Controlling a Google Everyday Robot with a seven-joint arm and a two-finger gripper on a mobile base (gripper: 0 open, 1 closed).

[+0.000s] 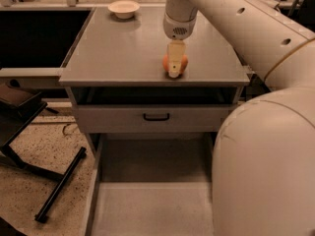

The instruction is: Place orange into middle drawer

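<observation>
The gripper [175,69] points down at a slant onto the orange [184,62], which sits near the front edge of the gray cabinet top [123,48], above the pulled-out middle drawer [152,210]; I cannot tell whether the gripper pinches the fruit.

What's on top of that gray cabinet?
An orange near the front edge, its middle covered by the gripper that reaches down to it, and a white bowl at the back left.
</observation>
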